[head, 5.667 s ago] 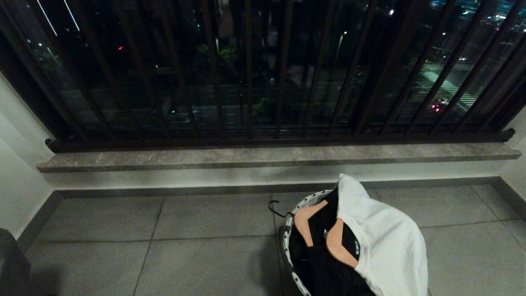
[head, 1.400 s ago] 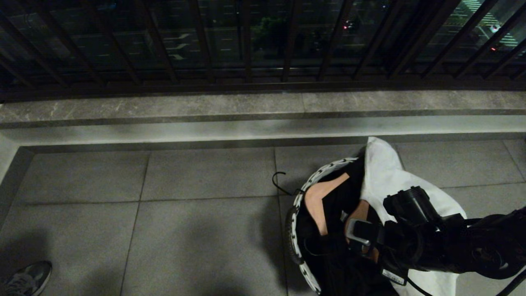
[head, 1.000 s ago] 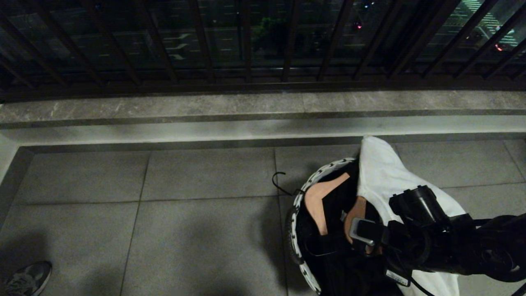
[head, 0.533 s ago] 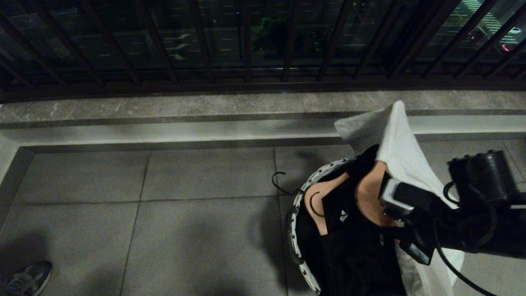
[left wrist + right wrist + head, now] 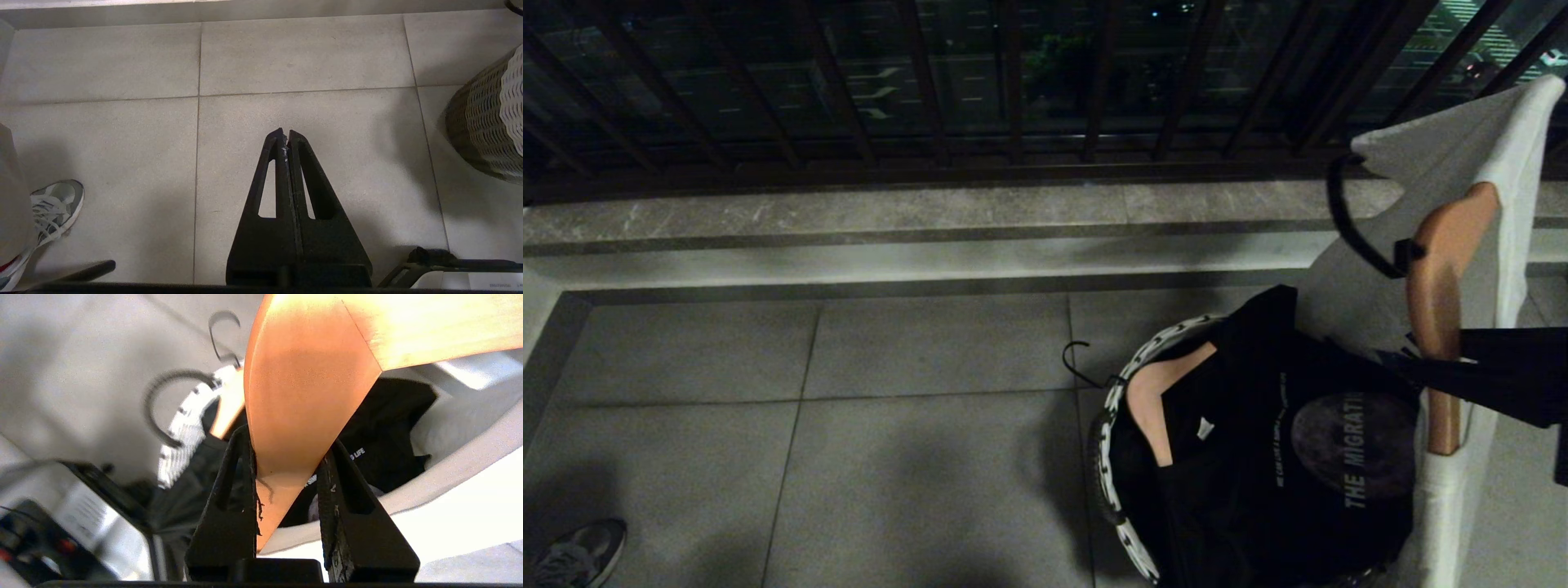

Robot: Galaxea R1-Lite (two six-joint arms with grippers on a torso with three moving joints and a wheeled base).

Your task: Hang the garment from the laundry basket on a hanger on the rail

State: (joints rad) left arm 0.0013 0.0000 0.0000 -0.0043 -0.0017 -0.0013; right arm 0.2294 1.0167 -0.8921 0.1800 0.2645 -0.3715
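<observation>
My right gripper (image 5: 290, 445) is shut on a wooden hanger (image 5: 294, 396) that carries a white garment (image 5: 1445, 155). Both hang in the air over the right side of the laundry basket (image 5: 1112, 408), with the hanger (image 5: 1437, 278) upright and its black hook (image 5: 1347, 220) pointing left. The right gripper (image 5: 1421, 359) reaches in from the right edge. A black printed shirt (image 5: 1298, 457) on a second wooden hanger (image 5: 1152, 400) fills the basket. My left gripper (image 5: 284, 134) is shut and empty above the floor tiles. The rail is out of view.
A stone ledge (image 5: 931, 216) under dark balcony bars (image 5: 1013, 82) runs across the back. A person's shoe (image 5: 572, 555) stands on the tiles at the near left, and the same shoe (image 5: 53, 208) shows beside my left arm. The basket wall (image 5: 490, 130) is to that arm's right.
My right gripper has risen up and to the right with the hanger and the white garment, lifting them off the basket. The black shirt underneath is now uncovered. The left arm has not moved.
</observation>
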